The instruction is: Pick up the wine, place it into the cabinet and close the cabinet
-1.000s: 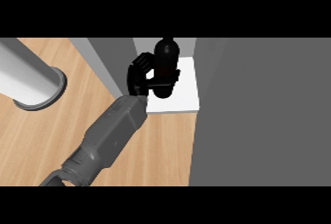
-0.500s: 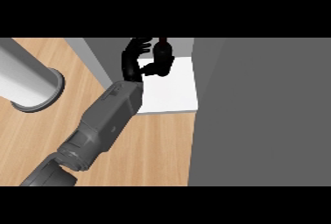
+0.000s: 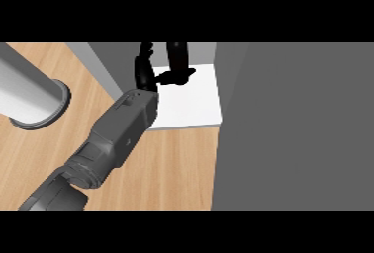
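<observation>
The wine bottle (image 3: 177, 55) is a dark, slim shape standing at the back of the cabinet's white shelf (image 3: 191, 105); its upper end runs out of the picture. My left hand (image 3: 148, 74) is just left of it, deep inside the cabinet. Its fingers point straight up beside the bottle and its thumb (image 3: 175, 76) reaches across toward the bottle's base. The fingers do not wrap the bottle. The grey forearm (image 3: 120, 128) comes in from the lower left. My right hand does not show.
A broad grey cabinet panel (image 3: 292, 123) fills the right side, bordering the shelf. The cabinet's grey left wall (image 3: 102, 64) rises beside my wrist. A tall light-grey cylinder (image 3: 29, 94) stands on the wooden counter (image 3: 175, 168) at the left.
My left hand carried the bottle deeper into the cabinet. Its fingers, curled round the bottle one second ago, have since straightened and come off it.
</observation>
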Motion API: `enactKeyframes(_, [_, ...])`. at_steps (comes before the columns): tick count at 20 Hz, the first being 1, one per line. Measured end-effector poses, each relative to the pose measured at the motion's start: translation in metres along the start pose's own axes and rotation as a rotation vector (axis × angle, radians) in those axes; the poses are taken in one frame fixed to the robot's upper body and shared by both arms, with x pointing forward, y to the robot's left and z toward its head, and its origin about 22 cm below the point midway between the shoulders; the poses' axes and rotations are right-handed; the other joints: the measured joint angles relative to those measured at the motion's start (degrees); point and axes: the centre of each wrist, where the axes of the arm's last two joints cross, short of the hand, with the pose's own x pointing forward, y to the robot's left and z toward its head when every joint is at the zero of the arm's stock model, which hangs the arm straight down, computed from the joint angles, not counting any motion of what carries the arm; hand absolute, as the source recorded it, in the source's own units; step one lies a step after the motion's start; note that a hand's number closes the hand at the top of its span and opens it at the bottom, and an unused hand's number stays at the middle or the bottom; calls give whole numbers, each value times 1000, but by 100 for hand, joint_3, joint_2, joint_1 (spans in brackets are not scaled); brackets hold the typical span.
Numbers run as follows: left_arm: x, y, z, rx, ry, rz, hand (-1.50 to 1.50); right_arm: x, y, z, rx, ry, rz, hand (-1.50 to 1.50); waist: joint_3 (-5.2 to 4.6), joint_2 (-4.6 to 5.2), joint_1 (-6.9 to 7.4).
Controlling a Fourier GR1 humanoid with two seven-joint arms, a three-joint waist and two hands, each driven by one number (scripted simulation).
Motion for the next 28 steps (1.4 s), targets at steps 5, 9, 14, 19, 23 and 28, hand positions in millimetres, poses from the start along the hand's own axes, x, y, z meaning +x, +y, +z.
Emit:
enactKeyframes(5, [-2, 3, -2, 9, -7, -25, -150, -2, 4, 2, 17, -5, -15, -150, 3, 2, -41])
enactKeyframes(9, [-1, 2, -2, 6, -22, -17, -150, -3, 3, 3, 16, -8, -10, -150, -2, 17, -25])
enactKeyframes(14, [1, 0, -1, -51, -84, 20, -150, -4, 4, 5, 15, -9, -17, -150, -10, 29, -9])
enactKeyframes(19, [3, -4, 2, -130, -136, 82, -150, -3, 5, 7, 11, 5, -23, -150, -12, 5, 68])
enactKeyframes(23, [6, -10, 6, -180, -168, 170, -150, -4, 7, 6, 3, 0, -36, -150, -14, -28, 170])
enactKeyframes(28, [6, -13, 13, -215, -198, 241, -150, -2, 5, 6, -6, 9, -25, -150, -16, -65, 268])
